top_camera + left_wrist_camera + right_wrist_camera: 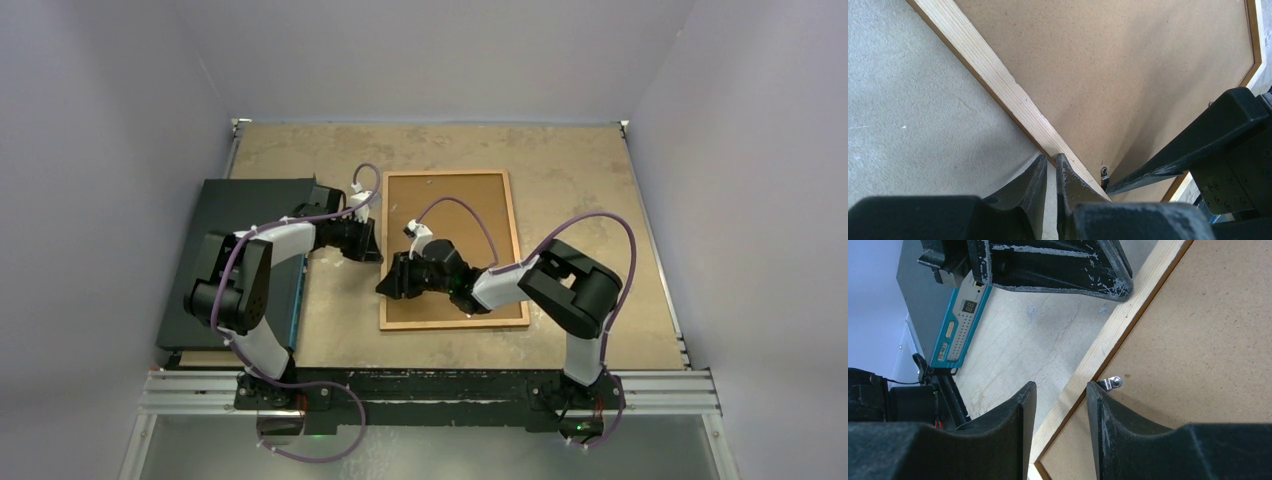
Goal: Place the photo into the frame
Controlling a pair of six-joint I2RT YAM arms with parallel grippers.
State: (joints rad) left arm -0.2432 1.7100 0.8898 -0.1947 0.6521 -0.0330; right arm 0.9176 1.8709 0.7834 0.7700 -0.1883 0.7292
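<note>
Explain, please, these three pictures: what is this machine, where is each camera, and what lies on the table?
A two-armed robot. One camera looks down from above; one sits on each wrist. On the table lie a wooden frame, back upward, filled by a brown backing board, and a dark box. The left hand, almost closed, is at the frame's edge; the right hand, open, hangs over that edge beside a metal clip. Neither seems to hold anything. No photo shows.
</note>
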